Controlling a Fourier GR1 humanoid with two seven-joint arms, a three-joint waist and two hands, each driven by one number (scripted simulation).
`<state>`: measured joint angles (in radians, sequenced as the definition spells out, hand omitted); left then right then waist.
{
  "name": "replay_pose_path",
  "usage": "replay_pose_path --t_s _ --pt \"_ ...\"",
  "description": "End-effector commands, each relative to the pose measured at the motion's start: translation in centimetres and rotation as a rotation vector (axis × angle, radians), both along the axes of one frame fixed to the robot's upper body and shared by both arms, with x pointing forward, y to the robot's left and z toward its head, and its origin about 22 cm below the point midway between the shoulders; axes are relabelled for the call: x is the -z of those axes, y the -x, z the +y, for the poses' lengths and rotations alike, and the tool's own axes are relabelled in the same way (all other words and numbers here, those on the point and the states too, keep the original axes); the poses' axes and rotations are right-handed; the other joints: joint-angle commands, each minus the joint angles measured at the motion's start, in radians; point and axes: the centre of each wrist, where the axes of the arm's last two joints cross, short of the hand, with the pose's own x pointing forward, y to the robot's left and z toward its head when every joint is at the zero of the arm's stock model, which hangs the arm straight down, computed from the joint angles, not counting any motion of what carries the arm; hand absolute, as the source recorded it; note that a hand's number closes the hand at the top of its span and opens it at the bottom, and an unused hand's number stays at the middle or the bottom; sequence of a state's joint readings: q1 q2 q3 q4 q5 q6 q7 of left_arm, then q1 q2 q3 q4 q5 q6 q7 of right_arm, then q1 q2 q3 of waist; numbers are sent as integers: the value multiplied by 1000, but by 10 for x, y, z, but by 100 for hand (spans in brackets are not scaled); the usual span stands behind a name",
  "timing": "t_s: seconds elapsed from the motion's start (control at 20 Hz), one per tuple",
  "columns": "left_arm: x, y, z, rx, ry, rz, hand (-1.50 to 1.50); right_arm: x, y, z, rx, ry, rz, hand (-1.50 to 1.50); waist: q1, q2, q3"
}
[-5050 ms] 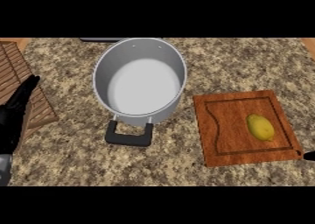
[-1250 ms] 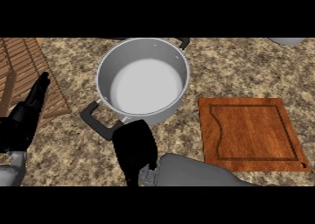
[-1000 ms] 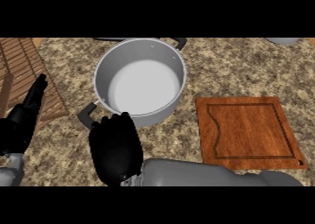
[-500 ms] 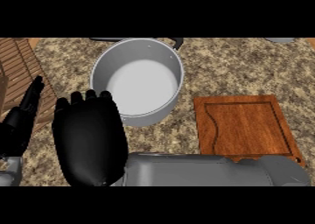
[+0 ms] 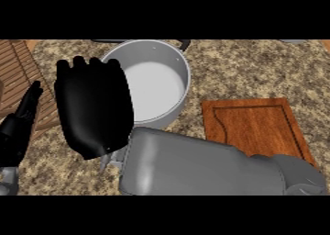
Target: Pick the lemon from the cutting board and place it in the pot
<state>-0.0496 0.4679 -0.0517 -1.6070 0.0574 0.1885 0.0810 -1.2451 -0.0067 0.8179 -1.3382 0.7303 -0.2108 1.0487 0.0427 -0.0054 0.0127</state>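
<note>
The steel pot [image 5: 157,87] stands on the counter at upper middle, and the part of its pale inside that shows holds nothing. My right hand [image 5: 93,108] hovers high over the pot's left rim, its back towards me and its fingers curled away. The lemon is hidden, apparently inside that hand. To the right lies the wooden cutting board [image 5: 255,126], with nothing on it. At the left edge my left hand [image 5: 15,133] rests open, fingers up.
My grey right forearm [image 5: 195,167] crosses the lower middle and hides the counter there. A slatted wooden rack [image 5: 15,78] lies at the upper left. Speckled granite counter [image 5: 262,69] surrounds the pot and board.
My right hand has moved left and up towards the view, from in front of the pot to over its left rim. The left hand has stayed put.
</note>
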Motion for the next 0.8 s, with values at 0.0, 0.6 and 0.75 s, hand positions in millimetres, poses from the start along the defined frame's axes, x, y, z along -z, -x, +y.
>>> replay_pose_path --t_s 0.0,0.6,0.75 --pt "25 7 8 -69 25 155 0 -13 -20 2 56 -100 34 150 -5 12 -14" --pt "25 4 -2 -38 21 144 0 16 -108 -22 82 -53 69 150 10 26 -14" --pt "24 6 4 -16 11 140 0 32 -126 -30 122 36 70 150 39 36 -16"
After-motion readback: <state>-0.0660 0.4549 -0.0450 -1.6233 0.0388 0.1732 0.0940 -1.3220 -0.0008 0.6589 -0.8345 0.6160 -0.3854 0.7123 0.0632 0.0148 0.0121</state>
